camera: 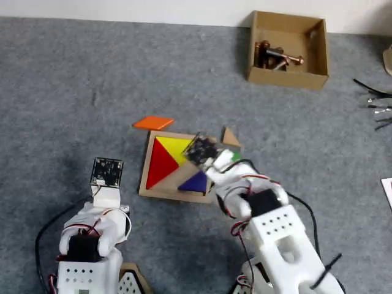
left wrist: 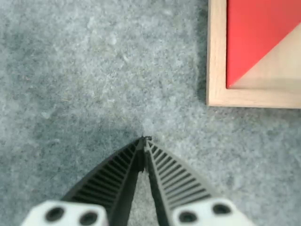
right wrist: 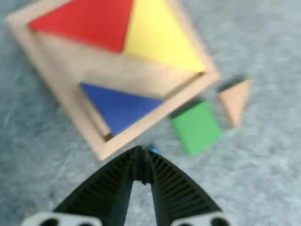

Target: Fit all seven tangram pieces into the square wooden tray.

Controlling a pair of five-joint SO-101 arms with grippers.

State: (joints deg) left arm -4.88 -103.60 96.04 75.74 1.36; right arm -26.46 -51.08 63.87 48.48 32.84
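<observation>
Tray: square wooden tray (camera: 145,166) on grey counter (camera: 73,73); holds red triangle (camera: 160,163), yellow triangle (camera: 175,147), blue triangle (camera: 197,182).
Loose: green square (right wrist: 196,127) just beside rim; orange parallelogram (camera: 154,122) near.
Right tool (right wrist: 142,152): pressed together, empty, by green square, likely for nudging.
Left tool (left wrist: 145,140): pressed together, empty, clear of tray.

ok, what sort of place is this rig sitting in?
Probably a robotics lab or hobby bench, though I can't be sure: a table covered in grey felt, a cardboard box of metal hardware, and loose cables at the edge.
</observation>
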